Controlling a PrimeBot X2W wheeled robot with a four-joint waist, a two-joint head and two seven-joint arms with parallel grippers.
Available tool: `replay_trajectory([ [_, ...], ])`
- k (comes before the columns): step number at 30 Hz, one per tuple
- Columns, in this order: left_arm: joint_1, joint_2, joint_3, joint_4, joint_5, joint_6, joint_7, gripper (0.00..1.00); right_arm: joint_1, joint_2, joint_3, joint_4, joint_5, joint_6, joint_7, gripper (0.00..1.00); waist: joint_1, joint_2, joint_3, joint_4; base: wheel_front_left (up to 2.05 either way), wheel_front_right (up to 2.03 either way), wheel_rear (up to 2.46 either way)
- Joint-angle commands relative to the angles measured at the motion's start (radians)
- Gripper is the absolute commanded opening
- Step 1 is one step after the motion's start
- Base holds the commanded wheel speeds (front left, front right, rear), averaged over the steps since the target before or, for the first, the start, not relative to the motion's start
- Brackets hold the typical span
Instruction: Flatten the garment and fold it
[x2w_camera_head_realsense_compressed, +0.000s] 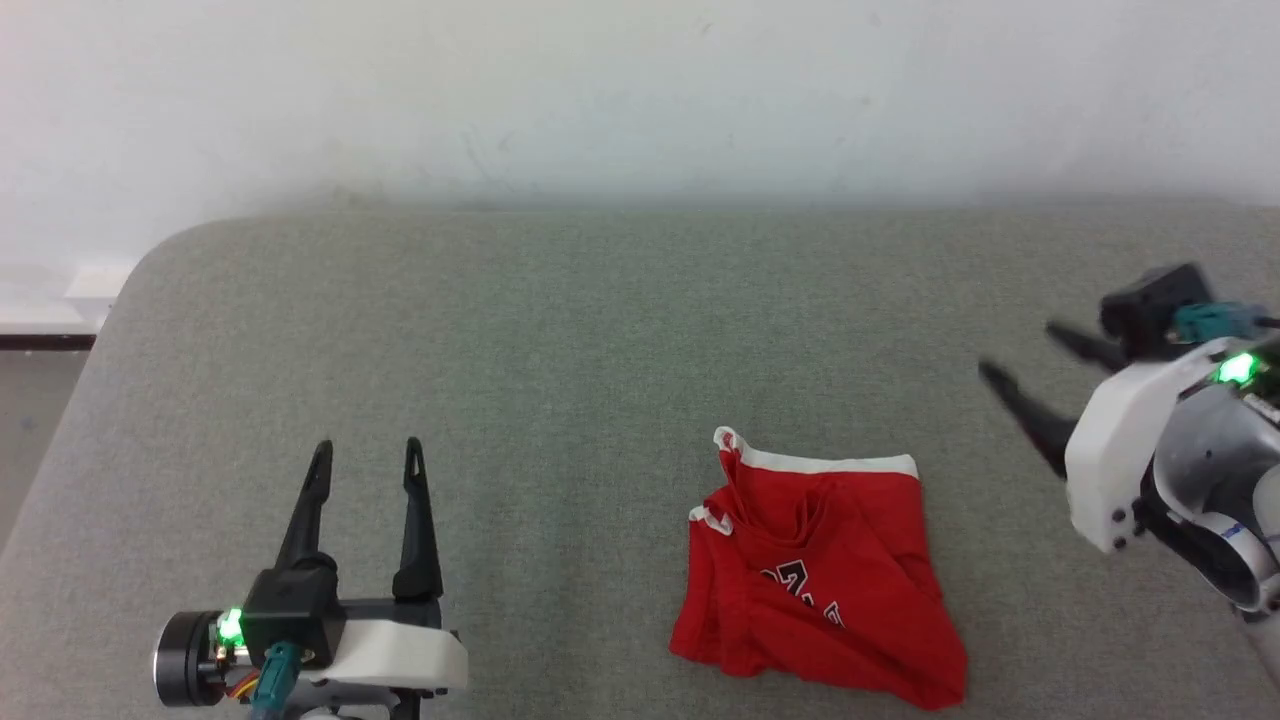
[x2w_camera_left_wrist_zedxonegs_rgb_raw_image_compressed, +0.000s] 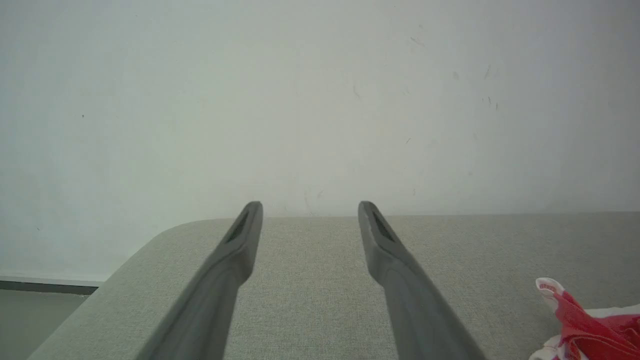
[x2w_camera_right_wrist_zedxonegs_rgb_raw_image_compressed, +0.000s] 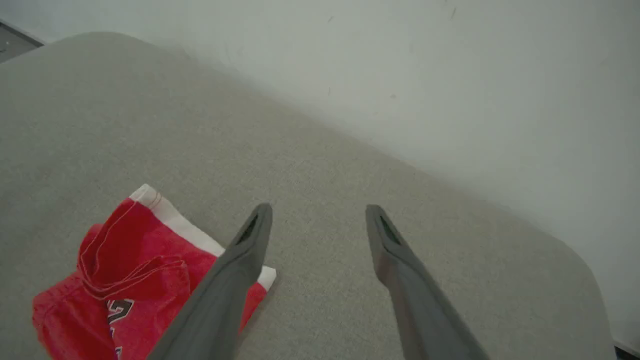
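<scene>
Shorts (x2w_camera_head_realsense_compressed: 815, 570), red, crumpled at five o'clock on grey pad (x2w_camera_head_realsense_compressed: 600, 330), lettering half hidden in folds; left claw (x2w_camera_head_realsense_compressed: 367, 450) at seven, right claw (x2w_camera_head_realsense_compressed: 1018, 350) at three, both wide.

**Even, soft light; blur on one arm**

Bright, diffuse light fell evenly and left almost no shadows on the grey tabletop (x2w_camera_head_realsense_compressed: 520, 330). The white wall (x2w_camera_head_realsense_compressed: 640, 90) looked washed out and hazy where it met the tabletop. The right tool (x2w_camera_head_realsense_compressed: 1018, 348) was smeared with blur in the head view. The left tool (x2w_camera_left_wrist_zedxonegs_rgb_raw_image_compressed: 310, 205) looked soft low in its wrist view.
</scene>
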Motion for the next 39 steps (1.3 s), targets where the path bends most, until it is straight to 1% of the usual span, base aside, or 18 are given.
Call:
replay_trajectory([
  [1,-0.013,-0.004,-0.001,-0.001,0.004,-0.004,-0.005,1.00,-0.022,-0.060,0.064,0.005,0.076,-0.001,0.102,1.00,-0.0001,0.0000,0.009,0.012,0.00,0.00,0.00],
  [3,-0.018,-0.006,-0.006,-0.003,0.003,-0.004,-0.005,1.00,-0.037,-0.127,0.138,0.007,0.153,-0.001,0.206,1.00,-0.0001,0.0000,0.020,0.022,0.00,0.00,0.00],
  [4,-0.021,-0.007,-0.007,-0.003,0.003,-0.004,-0.005,1.00,-0.041,-0.150,0.170,0.008,0.191,-0.001,0.248,1.00,-0.0001,0.0000,0.026,0.026,0.00,0.00,0.00],
  [6,-0.027,-0.009,-0.006,-0.003,0.002,-0.002,-0.005,1.00,-0.050,-0.171,0.211,0.020,0.256,-0.001,0.302,1.00,-0.0001,0.0000,0.039,0.032,0.00,0.00,0.00],
  [7,-0.030,-0.009,-0.005,-0.003,0.001,-0.002,-0.005,1.00,-0.054,-0.169,0.222,0.033,0.285,-0.001,0.316,1.00,-0.0001,0.0000,0.047,0.034,0.00,0.00,0.00],
  [9,-0.041,-0.011,-0.007,-0.005,0.000,-0.003,-0.005,1.00,-0.060,-0.154,0.240,0.070,0.329,-0.001,0.329,1.00,-0.0001,0.0000,0.066,0.043,0.00,0.00,0.00],
  [11,-0.054,-0.012,-0.009,-0.006,0.000,-0.004,-0.005,1.00,-0.067,-0.133,0.263,0.111,0.349,-0.001,0.324,1.00,-0.0001,0.0000,0.085,0.051,0.00,0.00,0.00],
  [18,-0.096,-0.016,-0.016,0.000,0.002,-0.006,-0.005,1.00,-0.078,-0.034,0.343,0.280,0.386,-0.001,0.257,1.00,-0.0001,0.0000,0.137,0.068,0.00,0.00,0.00],
  [23,-0.111,-0.017,-0.021,0.005,0.003,-0.007,-0.005,1.00,-0.062,-0.013,0.435,0.356,0.397,-0.001,0.226,1.00,-0.0001,0.0000,0.153,0.073,0.00,0.00,0.00],
  [24,-0.112,-0.018,-0.020,0.006,0.003,-0.006,-0.005,1.00,-0.063,-0.014,0.442,0.363,0.403,-0.001,0.209,0.25,-0.0001,0.0000,0.153,0.072,0.00,0.00,0.00],
  [25,-0.112,-0.018,-0.019,0.007,0.003,-0.005,-0.005,1.00,-0.065,-0.016,0.449,0.369,0.408,-0.001,0.191,0.00,-0.0001,0.0000,0.150,0.070,0.00,0.00,0.00],
  [29,-0.102,-0.018,-0.008,0.009,0.003,-0.004,-0.005,1.00,-0.092,-0.034,0.468,0.356,0.425,-0.001,0.101,0.00,-0.0001,0.0000,0.131,0.051,0.00,0.00,0.00],
  [34,-0.082,-0.018,0.007,0.006,0.004,-0.007,-0.005,1.00,-0.131,-0.084,0.485,0.262,0.432,-0.001,-0.013,0.00,-0.0001,0.0000,0.099,0.008,0.00,0.00,0.00],
  [35,-0.082,-0.018,0.007,0.006,0.004,-0.007,-0.005,1.00,-0.131,-0.084,0.485,0.262,0.432,-0.001,-0.013,0.00,-0.0001,0.0000,0.099,0.008,0.00,0.00,0.00],
  [36,-0.077,-0.018,0.010,0.003,0.004,-0.006,-0.005,1.00,-0.138,-0.096,0.488,0.237,0.430,-0.001,-0.028,0.00,-0.0001,0.0000,0.095,-0.006,0.00,0.00,0.00],
  [37,-0.067,-0.018,0.019,-0.004,0.003,-0.005,-0.005,1.00,-0.152,-0.123,0.499,0.181,0.421,-0.001,-0.044,0.00,-0.0001,0.0000,0.092,-0.040,0.00,0.00,0.00],
  [38,-0.067,-0.018,0.019,-0.004,0.003,-0.005,-0.005,1.00,-0.152,-0.123,0.499,0.181,0.421,-0.001,-0.044,0.00,-0.0001,0.0000,0.092,-0.040,0.00,0.00,0.00],
  [39,-0.063,-0.018,0.023,-0.008,0.003,-0.004,-0.005,1.00,-0.159,-0.139,0.502,0.154,0.414,-0.001,-0.049,0.00,-0.0001,0.0000,0.093,-0.059,0.00,0.00,0.00],
])
